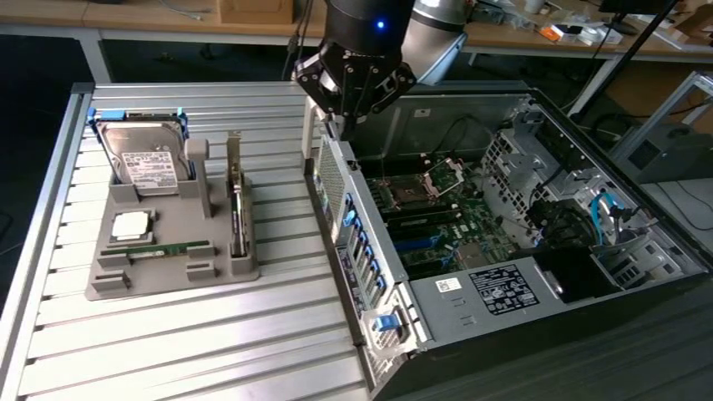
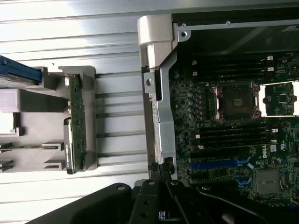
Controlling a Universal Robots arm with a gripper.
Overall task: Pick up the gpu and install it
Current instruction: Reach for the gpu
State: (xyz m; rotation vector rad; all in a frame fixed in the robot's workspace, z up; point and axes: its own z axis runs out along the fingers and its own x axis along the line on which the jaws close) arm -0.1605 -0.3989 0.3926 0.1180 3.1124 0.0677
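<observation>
The gpu stands on its edge in a slot of the grey holder, green board with a silver bracket at its end. The wrist view looks down on the same card's thin green edge. My gripper hangs above the rear wall of the open computer case, to the exterior view's right of the card and well apart from it. Its fingers are shut with nothing between them. In the wrist view the gripper sits over the case's rear wall, beside the motherboard.
The grey holder also carries a silver hard drive, a processor and a narrow RAM stick. The open case lies on a slatted metal table, with its motherboard facing up. Desks and cables stand behind.
</observation>
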